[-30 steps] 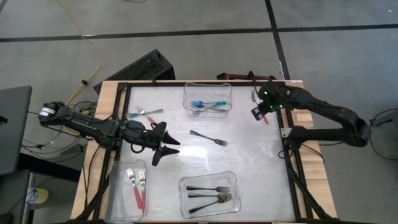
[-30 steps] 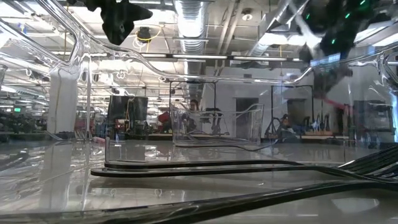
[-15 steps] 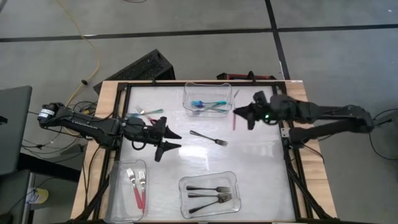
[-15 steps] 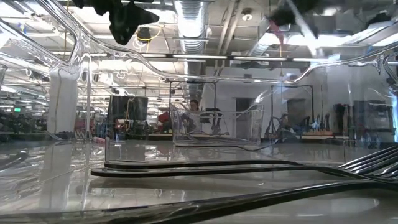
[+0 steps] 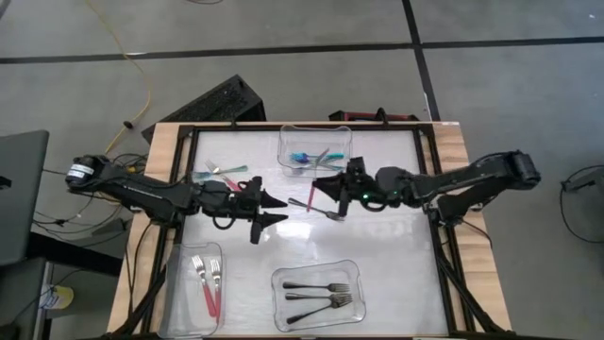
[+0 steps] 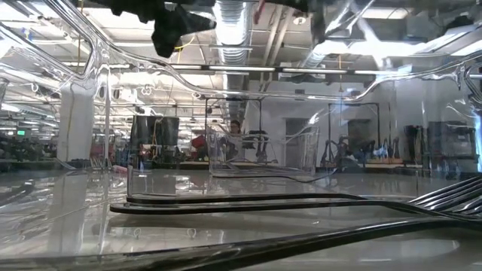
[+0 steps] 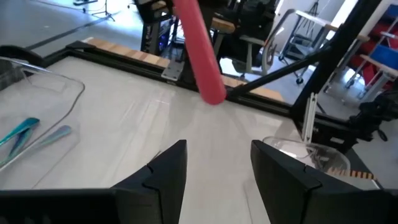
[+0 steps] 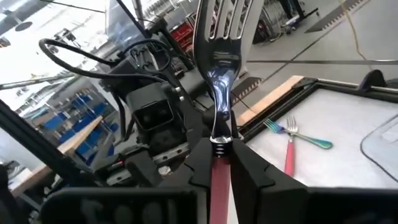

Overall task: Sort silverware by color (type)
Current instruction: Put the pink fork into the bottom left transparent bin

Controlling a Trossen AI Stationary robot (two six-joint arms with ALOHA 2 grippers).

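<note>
My right gripper (image 5: 319, 186) is over the middle of the table, shut on a pink-handled fork (image 8: 217, 43) with silver tines. My left gripper (image 5: 280, 209) faces it from the table's left with its fingers open (image 7: 217, 162). The fork's pink handle end (image 7: 202, 56) hangs a little ahead of those fingers and does not touch them. A dark fork (image 5: 332, 215) lies flat on the table just below the right gripper. A pink fork and a teal fork (image 5: 225, 173) lie at the far left. My right gripper pinches the fork between its two fingers at the top of the pink handle (image 8: 219, 163), where the metal neck begins. The fingers come level from the table's right and lie across the fork. The fork is lifted clear and steeply tilted, tines up and handle end down.
Three clear bins stand on the table. The far one (image 5: 342, 142) holds teal forks. The near-left one (image 5: 179, 283) holds pink-handled forks. The near-middle one (image 5: 316, 274) holds dark forks. A black frame (image 5: 427, 217) rims the table.
My right gripper has swung from the table's far right corner toward the middle, carrying the pink-handled fork, and has tipped from pointing down to level. My left gripper has edged a little toward the right gripper and stays open.
</note>
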